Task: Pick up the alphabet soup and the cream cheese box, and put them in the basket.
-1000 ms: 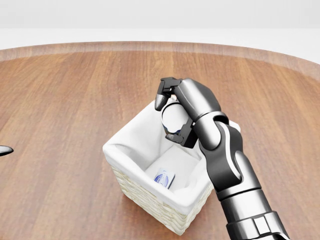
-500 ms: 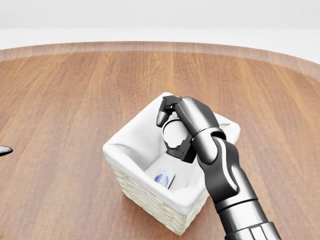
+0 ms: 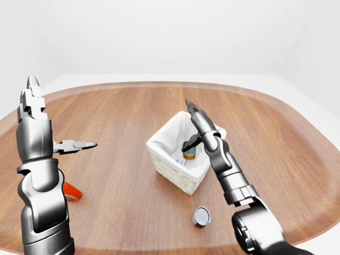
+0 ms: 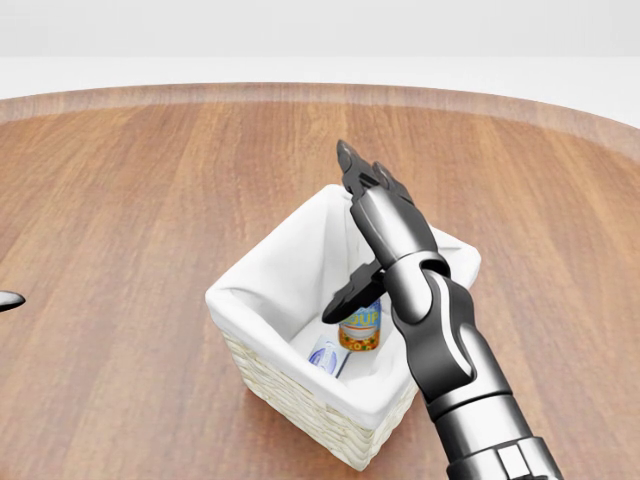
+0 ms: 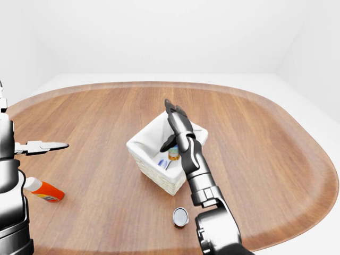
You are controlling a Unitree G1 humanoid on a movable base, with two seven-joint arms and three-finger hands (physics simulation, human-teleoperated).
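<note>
The big round wooden surface (image 3: 117, 175) fills most of each view. The white-lined woven basket (image 4: 300, 385) sits near its middle. The right hand (image 4: 365, 215) hangs just over the basket with its fingers spread wide apart, holding nothing. The left hand (image 3: 37, 114) is up at the left of the left-eye view, fingers open and empty. The alphabet soup (image 4: 361, 326) stands inside the basket, and its label shows part of the word "SOUP". The cream cheese box (image 4: 327, 356) lies beside it in the basket; its writing is too small to read. An orange bottle (image 5: 43, 190) lies far left. A small can (image 3: 201, 217) lies below the basket.
</note>
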